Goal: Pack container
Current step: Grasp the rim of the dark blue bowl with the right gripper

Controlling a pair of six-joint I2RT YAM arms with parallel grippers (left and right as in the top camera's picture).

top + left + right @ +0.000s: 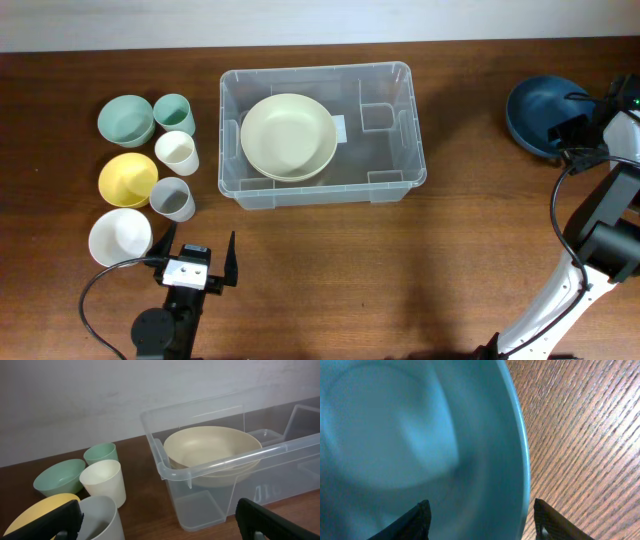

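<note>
White label (339, 128) on clear container (320, 71), writing unreadable.

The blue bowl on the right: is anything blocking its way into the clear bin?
Nothing visible. Only bare table lies between the blue bowl and the container, whose top is open. A cream bowl fills its left half; the right half is free.

Clear glossy plastic container (386, 150) on a grained wooden table (400, 280).
</note>
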